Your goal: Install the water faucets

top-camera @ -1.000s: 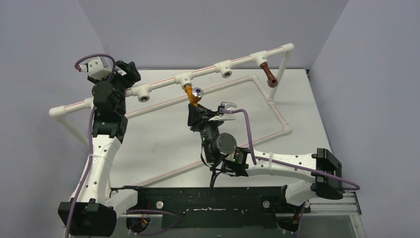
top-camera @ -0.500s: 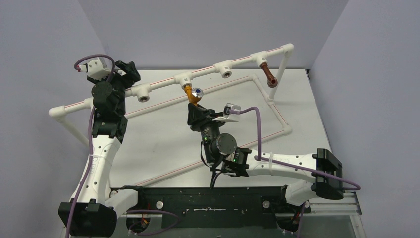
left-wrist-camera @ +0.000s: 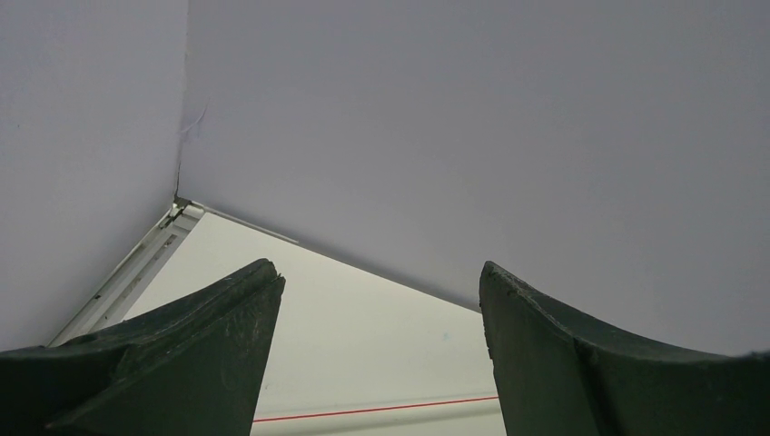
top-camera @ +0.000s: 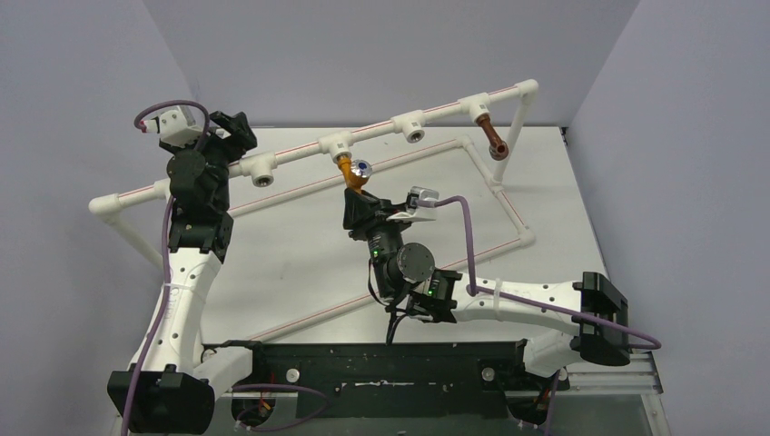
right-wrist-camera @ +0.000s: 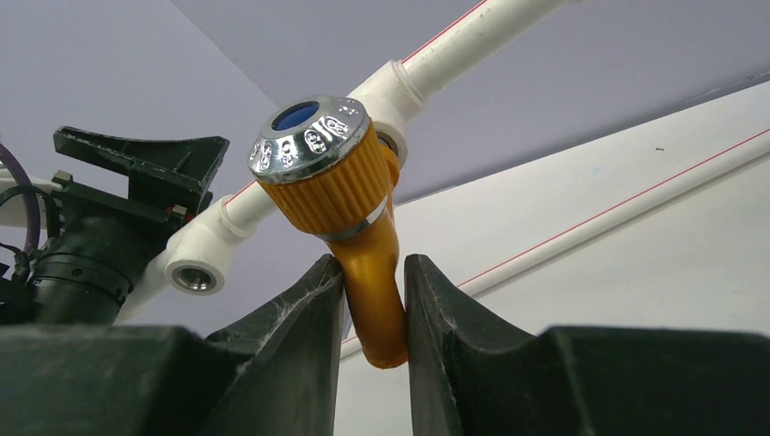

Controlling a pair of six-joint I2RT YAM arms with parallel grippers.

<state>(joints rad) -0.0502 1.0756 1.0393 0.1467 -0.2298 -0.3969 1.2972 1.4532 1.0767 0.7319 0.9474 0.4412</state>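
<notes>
The orange-yellow faucet [top-camera: 350, 172] with a round silver end hangs from a white tee socket [top-camera: 338, 143] of the pipe frame. In the right wrist view the faucet [right-wrist-camera: 363, 236] has its spout between my right gripper's [right-wrist-camera: 374, 272] jaws, which are shut on it. My right gripper [top-camera: 359, 198] sits just below the faucet. The dark reddish-brown faucet [top-camera: 493, 136] hangs from the tee socket at the far right. My left gripper [top-camera: 238, 136] is open at the raised pipe [top-camera: 291, 156] on the left; its fingers [left-wrist-camera: 218, 345] hold nothing.
The white pipe frame has a raised rail with two bare tee sockets [top-camera: 263, 170] [top-camera: 414, 124] and a low rectangle of pipe [top-camera: 508, 204] on the table. The left arm [top-camera: 195, 209] stands by the rail's left end. Walls close the back and both sides.
My right wrist has turned a little, swinging its camera and cable; the gripper stays on the orange-yellow faucet. The left arm has not moved.
</notes>
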